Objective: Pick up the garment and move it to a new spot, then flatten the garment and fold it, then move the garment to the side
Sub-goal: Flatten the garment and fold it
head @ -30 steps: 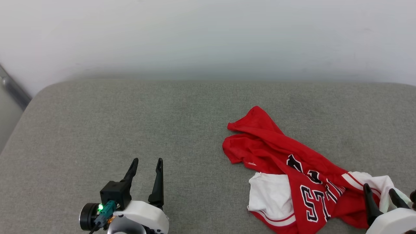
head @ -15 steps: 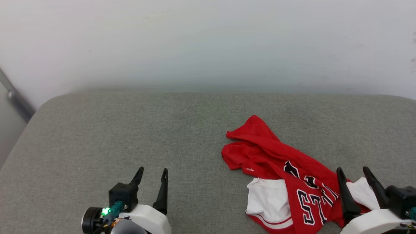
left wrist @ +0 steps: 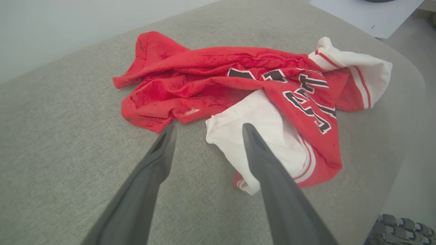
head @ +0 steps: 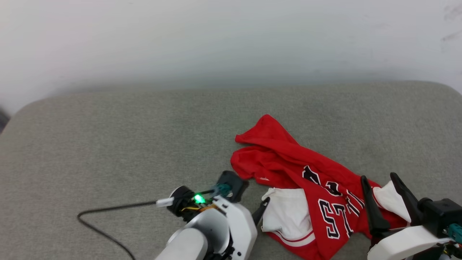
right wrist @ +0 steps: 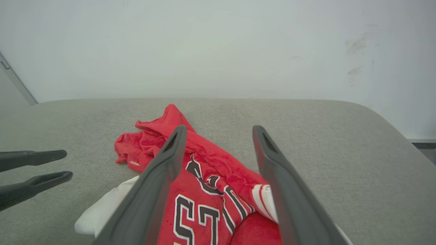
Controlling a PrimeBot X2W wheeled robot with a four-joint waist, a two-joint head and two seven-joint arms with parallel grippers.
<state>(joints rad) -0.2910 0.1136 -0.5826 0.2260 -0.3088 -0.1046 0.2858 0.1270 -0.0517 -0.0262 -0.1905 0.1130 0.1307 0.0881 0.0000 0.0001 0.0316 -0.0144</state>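
Crumpled garment (head: 288, 162) lies toward the padded bench's (head: 108, 144) right front corner, long axis running back-left to front-right. My left gripper (left wrist: 206, 127) (jaws wide) points at its white sleeve (left wrist: 226, 137). My right gripper (head: 378, 177), equally wide, hovers over the front-right end.

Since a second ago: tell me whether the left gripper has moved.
Yes. The left gripper has swung toward the robot's right, closing the gap to the garment; its tip is now beside the white sleeve.

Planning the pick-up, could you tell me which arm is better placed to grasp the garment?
Likely left: the open left gripper is lower and points at the edge of a white sleeve. The right gripper, also open, hangs over the garment.
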